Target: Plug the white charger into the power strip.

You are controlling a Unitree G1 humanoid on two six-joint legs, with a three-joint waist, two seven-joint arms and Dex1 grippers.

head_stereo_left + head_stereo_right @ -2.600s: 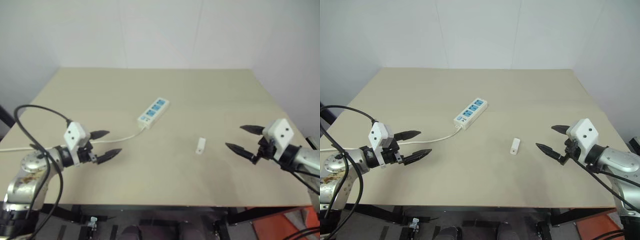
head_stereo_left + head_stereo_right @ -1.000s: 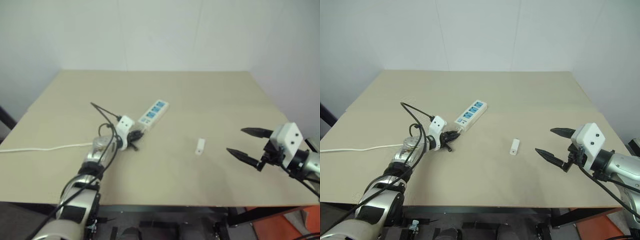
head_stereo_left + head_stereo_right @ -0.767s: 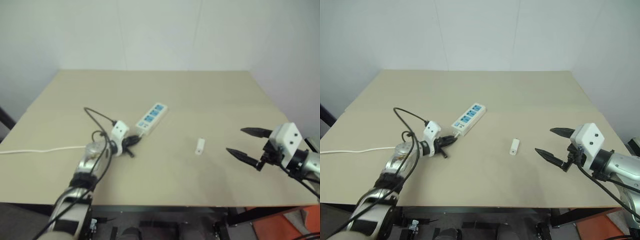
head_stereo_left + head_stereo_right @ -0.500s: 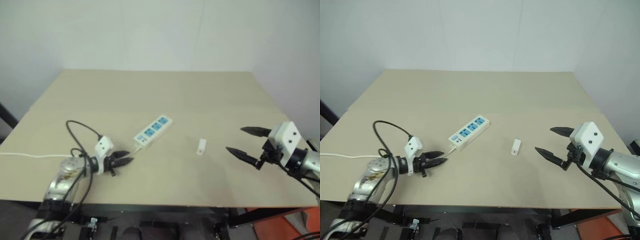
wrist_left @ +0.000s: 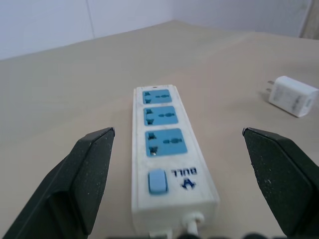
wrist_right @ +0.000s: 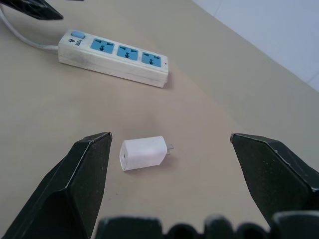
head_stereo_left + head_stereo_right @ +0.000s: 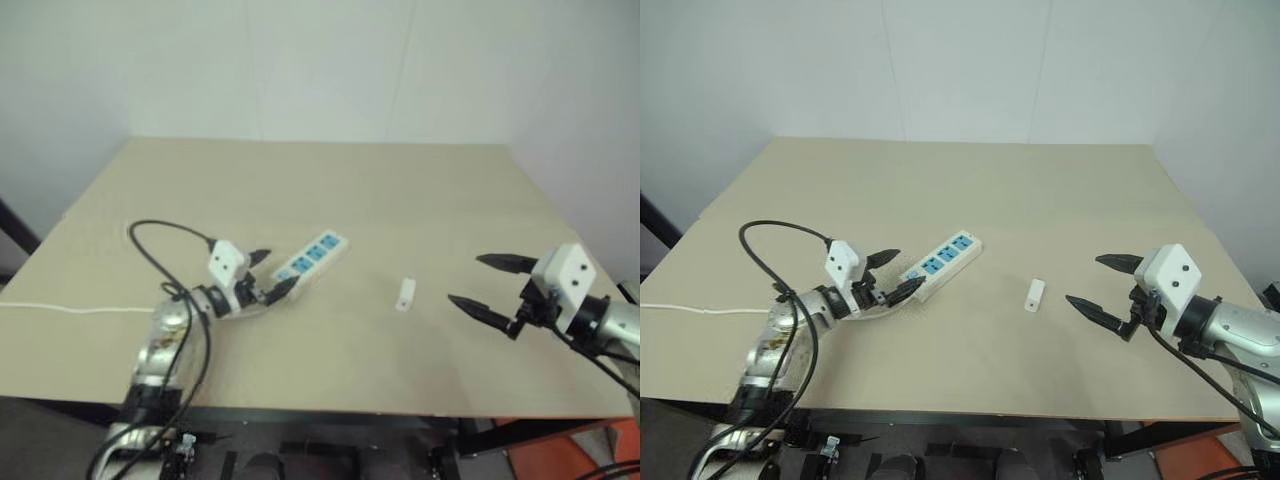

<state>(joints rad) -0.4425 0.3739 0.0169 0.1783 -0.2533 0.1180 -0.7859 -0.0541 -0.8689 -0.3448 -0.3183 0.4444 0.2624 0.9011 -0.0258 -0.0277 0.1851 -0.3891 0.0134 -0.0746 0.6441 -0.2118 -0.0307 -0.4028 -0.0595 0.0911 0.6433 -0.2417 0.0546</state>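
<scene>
The power strip lies flat left of the table's middle, blue sockets up, its switch end and cord toward my left gripper. That gripper is open, its fingers on either side of the strip's cord end without touching it; the left wrist view shows the power strip between them. The white charger lies on its side to the right of the strip. My right gripper hovers open just right of the charger, holding nothing.
The strip's thin white cord runs off the table's left edge. A black cable loops above my left arm. The beige table stretches to a white wall behind.
My left gripper, shut at the strip's cord end a second ago, pulled back toward the front and opened. The strip now lies a little nearer the front. The right arm has not moved.
</scene>
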